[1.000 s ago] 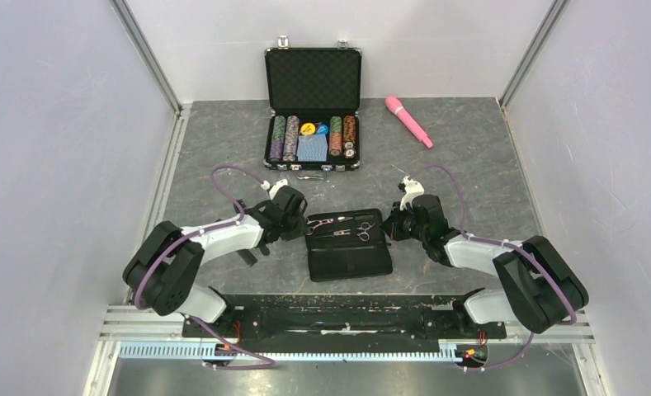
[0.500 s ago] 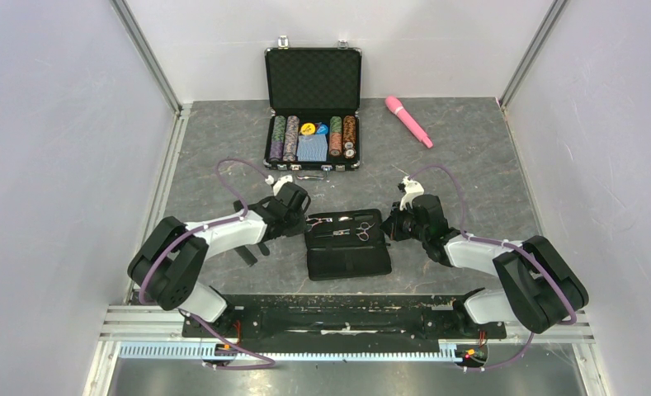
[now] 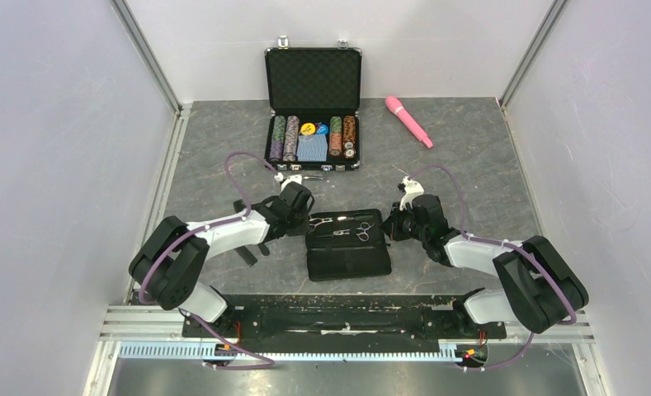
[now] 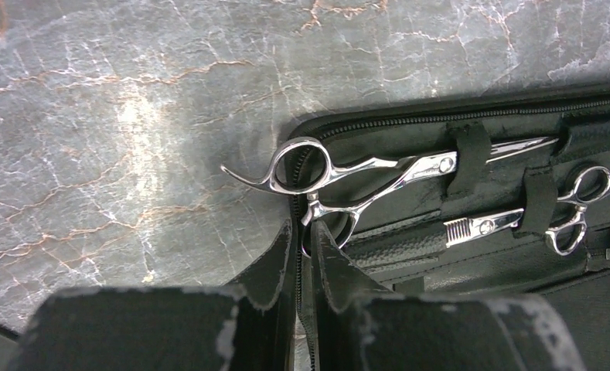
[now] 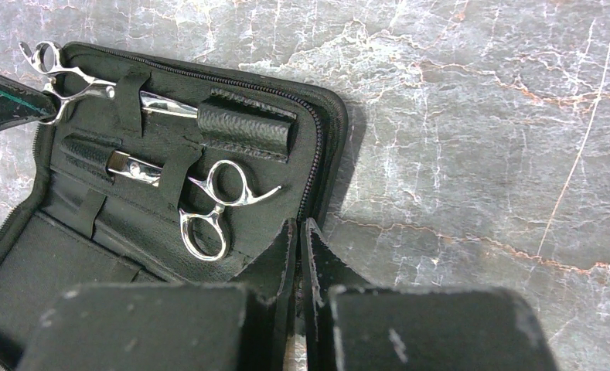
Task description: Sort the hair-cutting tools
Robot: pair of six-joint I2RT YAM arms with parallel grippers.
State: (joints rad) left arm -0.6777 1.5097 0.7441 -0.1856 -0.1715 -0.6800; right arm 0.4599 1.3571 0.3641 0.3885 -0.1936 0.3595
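A black pouch lies open between my arms. Two silver scissors are strapped in its upper half: a long pair with rings to the left, and a toothed pair with rings to the right. My left gripper is at the pouch's left zipper edge. Its fingers are drawn together on the lower ring of the long pair. My right gripper is shut on the pouch's right zipper edge, beside the toothed pair's rings.
An open case of poker chips stands at the back, with a small metal item in front of it. A pink wand lies at the back right. Side walls close in on both sides.
My left gripper has crept right onto the pouch's left edge and its fingers have closed on the scissors' ring. The right arm and the pouch have not moved.
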